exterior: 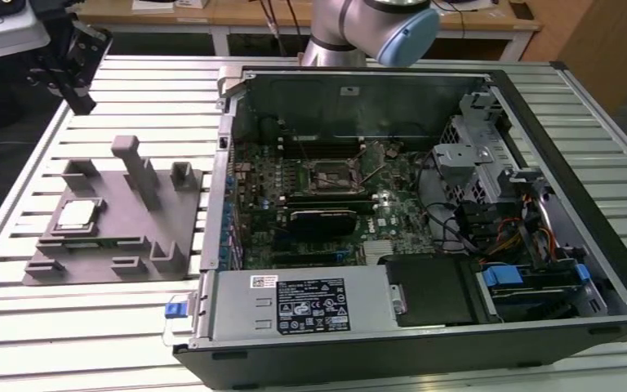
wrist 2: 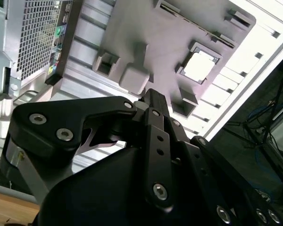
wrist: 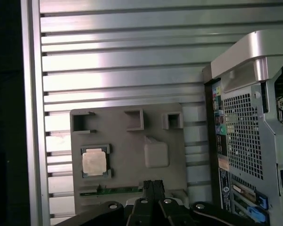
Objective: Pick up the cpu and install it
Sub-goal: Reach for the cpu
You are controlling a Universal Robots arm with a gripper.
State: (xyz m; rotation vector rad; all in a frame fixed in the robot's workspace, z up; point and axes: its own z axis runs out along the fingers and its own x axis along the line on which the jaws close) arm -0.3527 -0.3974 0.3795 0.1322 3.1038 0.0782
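The cpu [exterior: 77, 214] [wrist: 94, 162] lies flat, metal top up, in a recess of the grey fixture plate [exterior: 128, 245] beside the open computer case [exterior: 575, 122]. It is square, with no long axis, and its edges run parallel to the plate's. The gripper [wrist: 152, 184] hangs above the plate, fingers pressed together, holding nothing.

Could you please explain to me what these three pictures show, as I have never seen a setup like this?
This is one robot arm with a pincer for grasping, at a slatted metal table. The exterior view comes from a camera off the arm; both wrist views come from cameras riding on it. On the table lie an open computer case and a grey fixture plate with upright posts. The cpu, a small silvery square, rests in a recess of that plate. The pincer hangs above the table near the plate, shut and holding nothing.
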